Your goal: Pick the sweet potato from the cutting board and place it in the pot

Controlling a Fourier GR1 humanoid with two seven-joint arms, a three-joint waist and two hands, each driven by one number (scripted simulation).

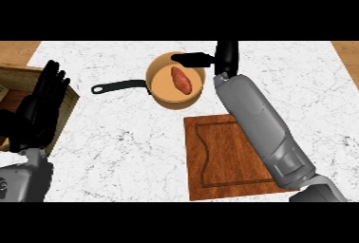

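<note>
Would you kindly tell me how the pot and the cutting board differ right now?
The round tan pot with a black handle holds the reddish sweet potato; the rectangular brown wooden cutting board holds nothing. The pot lies farther away, the board nearer. Both rest on the white marble counter.
</note>
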